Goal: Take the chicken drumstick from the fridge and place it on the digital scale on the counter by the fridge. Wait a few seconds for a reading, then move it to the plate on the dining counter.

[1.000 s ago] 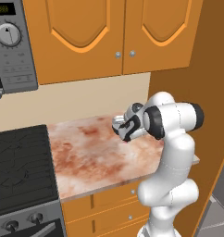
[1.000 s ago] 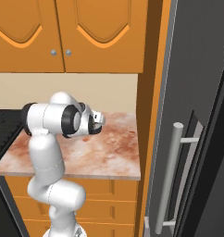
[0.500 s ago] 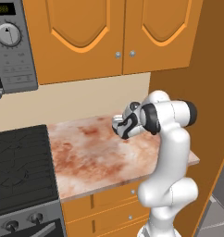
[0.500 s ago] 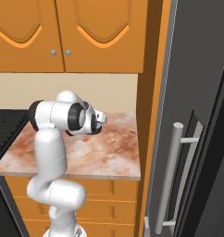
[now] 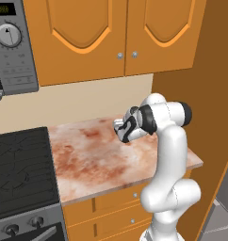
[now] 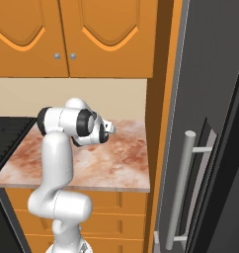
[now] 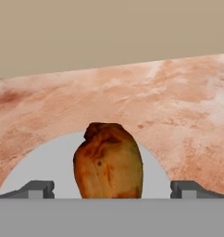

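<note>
The chicken drumstick (image 7: 109, 159), orange-brown and club-shaped, lies on the grey top of the digital scale (image 7: 44, 162), which sits on the marbled counter (image 7: 169, 106). My gripper (image 7: 111, 190) is open, with a fingertip wide on either side of the drumstick and not touching it. From the base views the gripper (image 5: 123, 129) (image 6: 109, 129) hangs low over the back right part of the counter (image 5: 92, 160). The dark grey fridge (image 6: 210, 99) stands to the right, its silver handle (image 6: 183, 188) in front. The plate and the dining counter are out of view.
A black stove (image 5: 21, 164) adjoins the counter on the left, with a microwave (image 5: 12, 47) above it. Orange wall cabinets (image 5: 111, 33) hang over the counter. An orange side panel (image 6: 158, 123) separates the counter from the fridge. Drawers (image 6: 126, 202) sit under the counter.
The arm's elbow and forearm have shifted slightly, while the gripper stays open at about the same spot over the counter. The base has not moved.
</note>
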Robot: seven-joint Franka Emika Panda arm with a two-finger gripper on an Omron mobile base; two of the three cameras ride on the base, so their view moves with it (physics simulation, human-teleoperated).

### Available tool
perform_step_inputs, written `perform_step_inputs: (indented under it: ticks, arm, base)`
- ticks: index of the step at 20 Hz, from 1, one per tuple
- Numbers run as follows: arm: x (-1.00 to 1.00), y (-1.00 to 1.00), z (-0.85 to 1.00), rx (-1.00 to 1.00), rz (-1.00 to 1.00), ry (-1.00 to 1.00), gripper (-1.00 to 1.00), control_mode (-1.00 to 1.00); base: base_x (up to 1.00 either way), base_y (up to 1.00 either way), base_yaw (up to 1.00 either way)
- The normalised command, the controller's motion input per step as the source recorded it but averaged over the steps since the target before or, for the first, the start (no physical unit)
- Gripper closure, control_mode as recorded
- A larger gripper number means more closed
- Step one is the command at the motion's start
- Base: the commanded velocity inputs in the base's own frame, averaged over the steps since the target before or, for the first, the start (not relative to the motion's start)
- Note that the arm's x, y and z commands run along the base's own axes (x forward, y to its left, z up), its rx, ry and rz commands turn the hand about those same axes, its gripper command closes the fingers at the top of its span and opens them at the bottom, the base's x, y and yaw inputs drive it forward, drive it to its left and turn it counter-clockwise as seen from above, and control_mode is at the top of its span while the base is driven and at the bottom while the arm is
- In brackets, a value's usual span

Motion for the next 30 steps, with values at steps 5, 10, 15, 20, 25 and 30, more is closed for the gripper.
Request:
perform_step_inputs:
  ticks: [5,10,15,20,25,30]
  arm:
    - [0.25,0.00,-0.22,0.00,0.00,0.00,-1.00,-1.00]
    - [0.12,0.00,-0.21,0.00,0.00,0.00,1.00,-1.00]
    - [-0.05,0.00,-0.14,0.00,0.00,0.00,1.00,-1.00]
    - [-0.44,0.00,0.04,0.04,0.00,-0.07,1.00,-1.00]
    - [-0.85,0.00,0.82,0.17,0.03,-0.18,1.00,-1.00]
    - [-0.99,0.00,1.00,0.19,0.02,-0.15,1.00,-1.00]
  base:
    - [0.00,0.00,0.00]
    - [0.00,0.00,0.00]
    - [0.00,0.00,0.00]
    - [0.00,0.00,0.00]
    - [0.00,0.00,0.00]
    - [0.00,0.00,0.00]
